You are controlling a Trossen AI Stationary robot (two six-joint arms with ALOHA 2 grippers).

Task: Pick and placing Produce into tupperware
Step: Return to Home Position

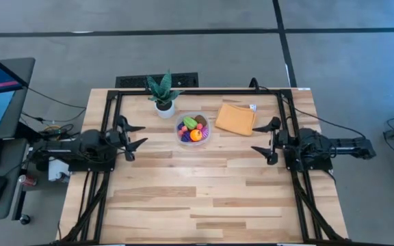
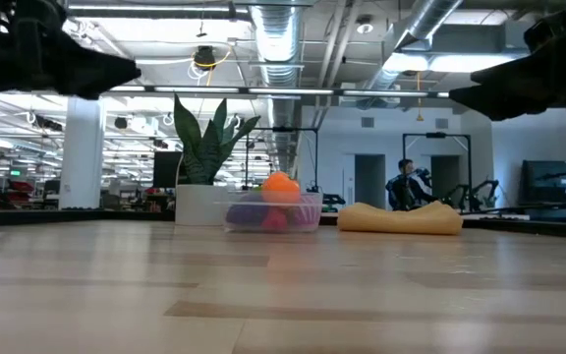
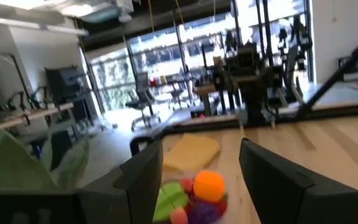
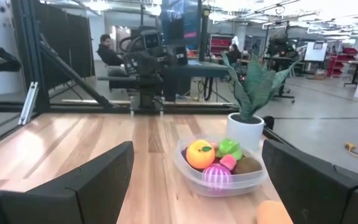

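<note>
Clear tupperware (image 4: 244, 182) full of produce (image 1: 194, 128) sits on the counter (image 1: 197, 198) between a potted plant (image 1: 163, 92) and an orange cloth (image 1: 235, 118). The left end effector (image 1: 144, 134) and right end effector (image 1: 254, 138) flank it, both open and empty.

I count one clear tub (image 1: 208, 131) on the one surface (image 1: 197, 198). The produce in it is piled, so I can count only what shows. That is one orange piece (image 4: 200, 154), one green piece (image 4: 230, 148), one striped purple piece (image 4: 217, 176), one plain purple piece, two small pink pieces (image 4: 229, 162) and one brown piece (image 4: 247, 165), seven in all. How many more lie under them I cannot tell. There is one potted plant (image 1: 163, 92) just left of the tub and one orange cloth (image 1: 235, 118) to its right. I have two arms. My left fingers (image 3: 145, 180) number two and my right fingers (image 4: 303, 180) two, four together. More than one person (image 2: 406, 185) shows in the far room.
</note>
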